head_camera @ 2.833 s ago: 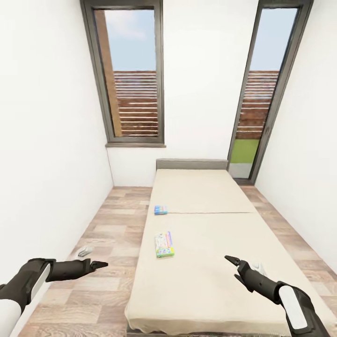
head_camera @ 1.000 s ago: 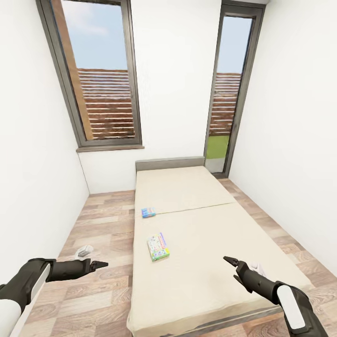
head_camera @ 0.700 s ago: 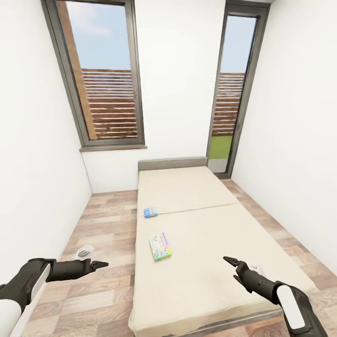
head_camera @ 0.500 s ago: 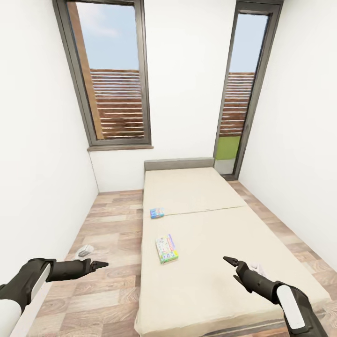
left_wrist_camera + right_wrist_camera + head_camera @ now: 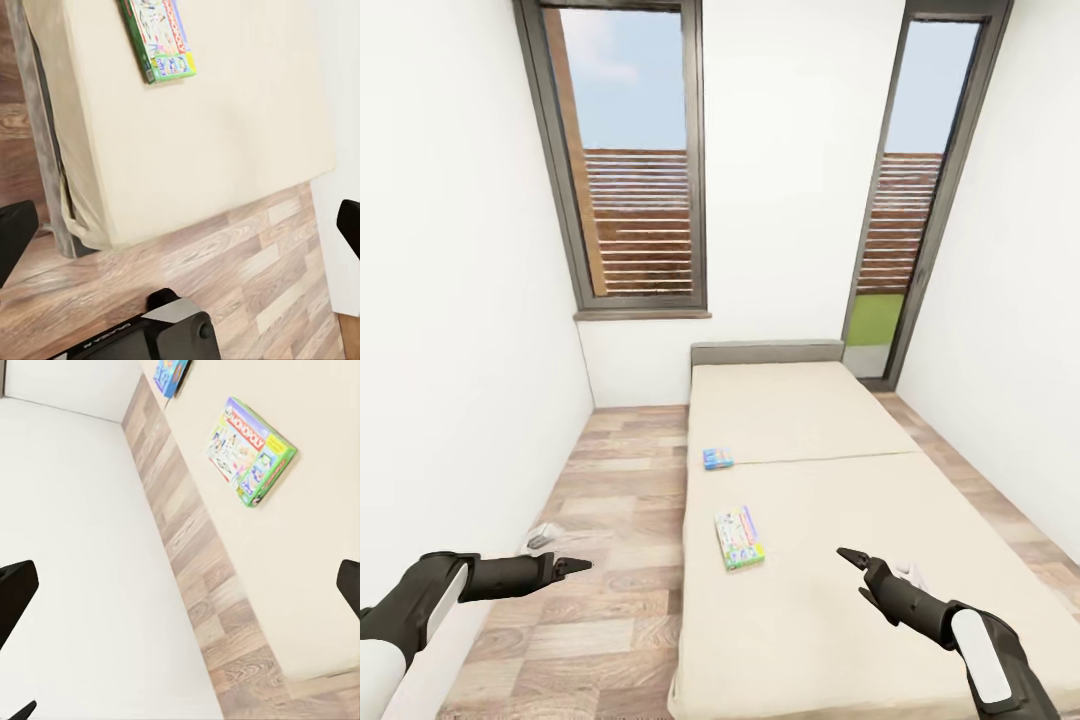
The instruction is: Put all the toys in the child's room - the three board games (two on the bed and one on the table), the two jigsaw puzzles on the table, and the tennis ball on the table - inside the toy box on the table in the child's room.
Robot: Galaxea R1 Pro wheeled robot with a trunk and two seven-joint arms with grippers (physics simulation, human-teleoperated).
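Head view has the robot parked at the foot of the bed (image 5: 880,560), which fills the lower right and centre of the frame, with wood floor (image 5: 610,520) down the left side. Two board games lie flat on the mattress: the nearer green-edged one (image 5: 739,538) just below the centre of the frame, close to the bed's left edge, and a smaller-looking blue one (image 5: 717,458) further up by the mattress seam. Neither is touched. The left gripper (image 5: 578,565) hangs out over the floor at lower left and the right gripper (image 5: 850,556) hovers over the bed at lower right, both carrying nothing; the wrist views show each pair of fingers spread wide at the frame edges. Arms look held forward and low, probably so they're ready to reach once the base is close enough. The nearer box looks like the first pick, and its thin flat shape could make it awkward to pinch.
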